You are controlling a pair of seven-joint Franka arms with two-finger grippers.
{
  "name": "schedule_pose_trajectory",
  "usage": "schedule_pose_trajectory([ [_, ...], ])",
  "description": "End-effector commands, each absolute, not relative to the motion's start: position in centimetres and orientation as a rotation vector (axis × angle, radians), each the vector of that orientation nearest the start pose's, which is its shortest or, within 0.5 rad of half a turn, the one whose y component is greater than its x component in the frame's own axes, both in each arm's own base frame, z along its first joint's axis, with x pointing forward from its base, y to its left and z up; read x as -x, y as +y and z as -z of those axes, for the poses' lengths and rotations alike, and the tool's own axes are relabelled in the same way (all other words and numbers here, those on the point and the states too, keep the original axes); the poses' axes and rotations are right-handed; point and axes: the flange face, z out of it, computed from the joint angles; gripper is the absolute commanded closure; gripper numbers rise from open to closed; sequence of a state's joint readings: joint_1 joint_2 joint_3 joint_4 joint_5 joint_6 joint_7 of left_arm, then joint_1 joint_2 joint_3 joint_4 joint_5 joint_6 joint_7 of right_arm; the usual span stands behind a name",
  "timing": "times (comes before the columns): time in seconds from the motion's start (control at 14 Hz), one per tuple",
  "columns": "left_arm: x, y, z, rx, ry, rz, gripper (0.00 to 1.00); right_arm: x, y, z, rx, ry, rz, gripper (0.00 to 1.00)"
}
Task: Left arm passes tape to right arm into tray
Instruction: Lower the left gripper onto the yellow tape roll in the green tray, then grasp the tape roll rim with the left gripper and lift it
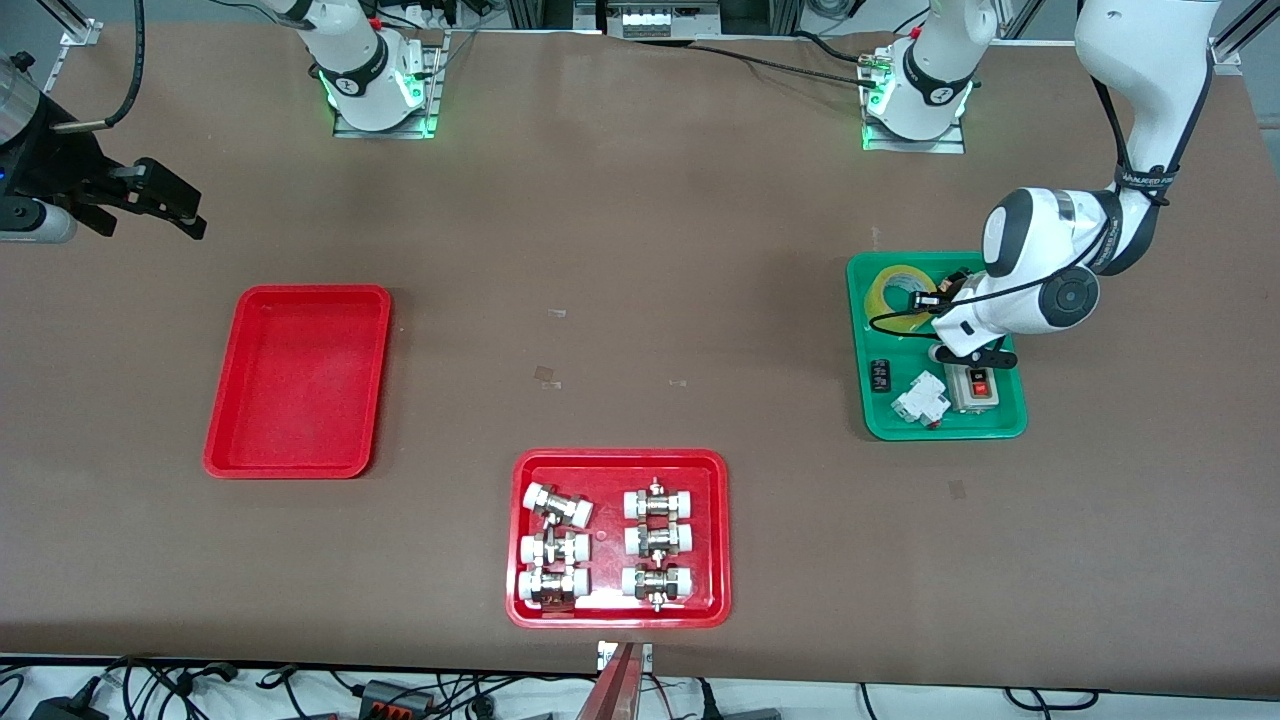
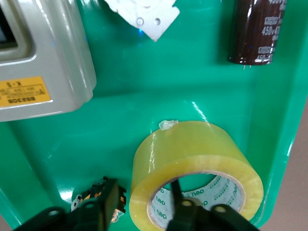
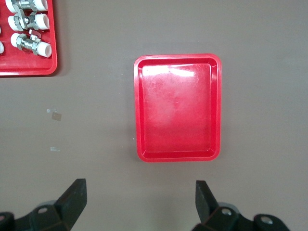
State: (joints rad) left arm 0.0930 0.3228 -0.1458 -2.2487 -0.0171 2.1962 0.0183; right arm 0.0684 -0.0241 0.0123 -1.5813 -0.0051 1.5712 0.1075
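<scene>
The tape (image 1: 893, 288) lies flat in the green tray (image 1: 950, 428) at the left arm's end of the table. My left gripper (image 1: 926, 300) is down on it. In the left wrist view the tape (image 2: 192, 149) shows its white core, and the left gripper (image 2: 142, 204) is open astride the roll's wall, one finger (image 2: 175, 192) inside the core and the other outside. The plain red tray (image 1: 300, 380) lies empty at the right arm's end, also in the right wrist view (image 3: 178, 108). My right gripper (image 1: 175, 205) (image 3: 139, 197) waits open and empty above the table near that tray.
The green tray also holds a grey switch box (image 1: 975, 388), a white breaker (image 1: 920, 398) and a dark capacitor (image 1: 880, 375). A red tray of white-capped metal fittings (image 1: 720, 540) sits nearest the front camera, mid-table.
</scene>
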Motion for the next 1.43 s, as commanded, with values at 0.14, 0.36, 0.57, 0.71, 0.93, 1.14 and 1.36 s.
schedule_pose_trajectory([
  [0.14, -49.4, -3.1, -20.9, 3.146, 0.11, -0.57, 1.0, -54.3, 4.4, -63.8, 3.147, 0.044, 0.018, 0.0],
  [0.36, -51.1, -4.3, -23.7, 3.141, 0.149, -0.607, 1.0, -54.3, 4.4, -63.8, 3.147, 0.044, 0.018, 0.0],
  [0.57, -55.5, -4.6, -31.3, 3.135, 0.174, -0.638, 1.0, -54.4, 4.4, -63.8, 3.145, 0.034, 0.022, 0.0],
  [0.71, -57.6, -5.6, -36.8, 3.139, 0.255, -0.631, 1.0, -54.3, 4.5, -63.9, 3.145, 0.034, 0.02, 0.0],
  [0.93, -59.4, -7.1, -45.7, 3.15, 0.317, -0.599, 1.0, -54.3, 4.4, -63.7, 3.145, 0.039, 0.015, 0.0],
  [1.14, -60.5, -11.8, -52.6, 3.263, 0.404, -0.395, 1.0, -54.3, 4.3, -63.0, 3.146, 0.024, -0.028, 0.0],
  [1.36, -62.2, -21.3, -49.9, 3.288, 0.52, -0.37, 1.0, -54.7, 4.4, -62.0, 3.148, 0.015, -0.074, 0.0],
])
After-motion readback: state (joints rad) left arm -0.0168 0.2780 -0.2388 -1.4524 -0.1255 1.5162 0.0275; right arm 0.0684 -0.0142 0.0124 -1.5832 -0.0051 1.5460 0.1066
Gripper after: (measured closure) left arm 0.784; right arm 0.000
